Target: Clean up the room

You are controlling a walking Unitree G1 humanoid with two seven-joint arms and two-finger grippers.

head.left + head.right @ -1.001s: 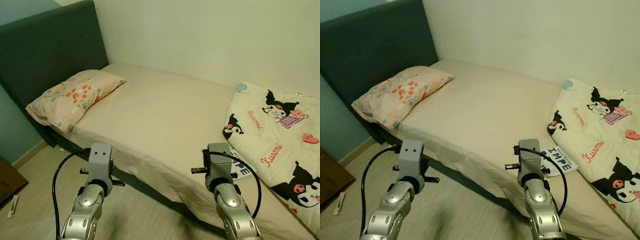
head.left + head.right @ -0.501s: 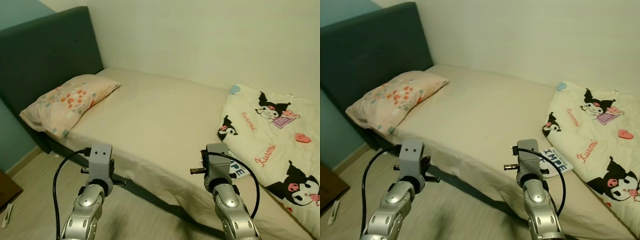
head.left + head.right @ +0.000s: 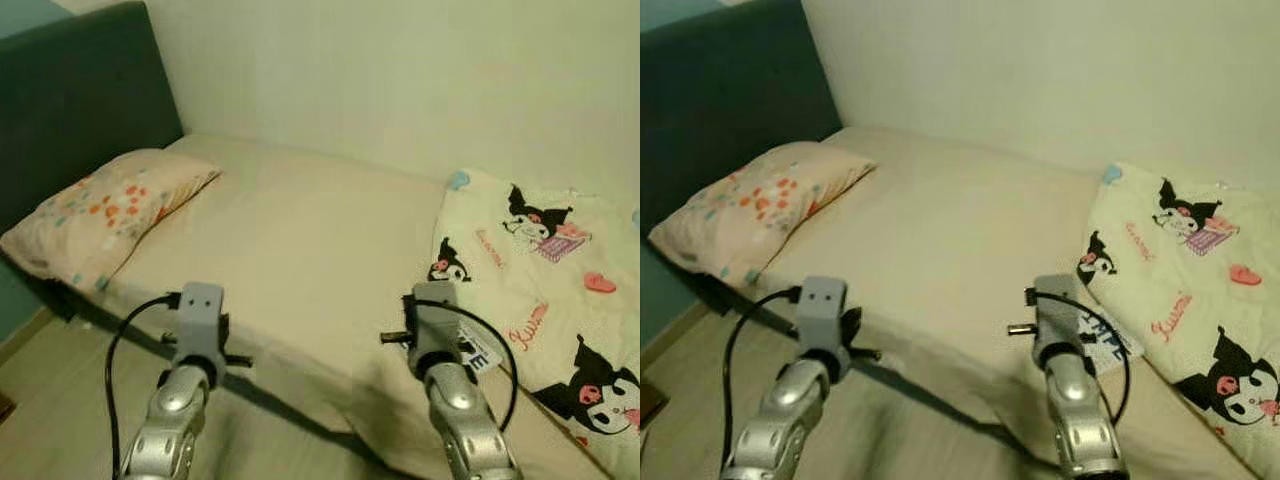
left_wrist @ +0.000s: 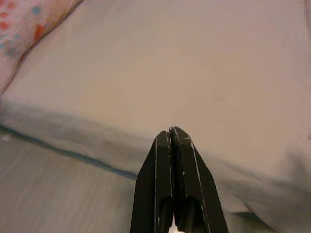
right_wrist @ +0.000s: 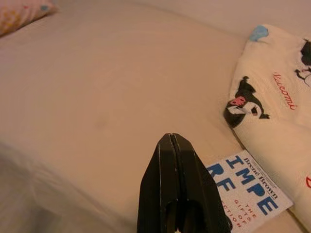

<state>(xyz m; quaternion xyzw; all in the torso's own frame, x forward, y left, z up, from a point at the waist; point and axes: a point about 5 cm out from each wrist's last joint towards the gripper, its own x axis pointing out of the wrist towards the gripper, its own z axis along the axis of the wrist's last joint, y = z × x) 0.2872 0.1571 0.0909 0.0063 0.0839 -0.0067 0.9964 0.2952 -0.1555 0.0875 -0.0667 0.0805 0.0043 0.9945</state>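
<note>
A bed (image 3: pixel 300 230) with a beige sheet stands before me. A floral pillow (image 3: pixel 100 210) lies at its head on the left. A cream cartoon-print blanket (image 3: pixel 540 270) is bunched on the right. A white book with blue letters (image 5: pixel 245 191) lies on the sheet at the blanket's edge. My left gripper (image 4: pixel 170 132) is shut and empty, held over the bed's near edge. My right gripper (image 5: pixel 171 138) is shut and empty, just short of the book. Both silver arms, left (image 3: pixel 195 330) and right (image 3: pixel 437 335), reach forward side by side.
A dark upholstered headboard (image 3: pixel 70 100) rises behind the pillow, and a pale wall (image 3: pixel 400 80) runs along the bed's far side. Wood-look floor (image 3: pixel 60 400) lies at the lower left, beside the bed's dark base (image 4: pixel 73 153).
The whole picture has shifted left and grown blurred, so the camera has moved toward the bed and turned right. Both arms keep the same pose with fingers shut.
</note>
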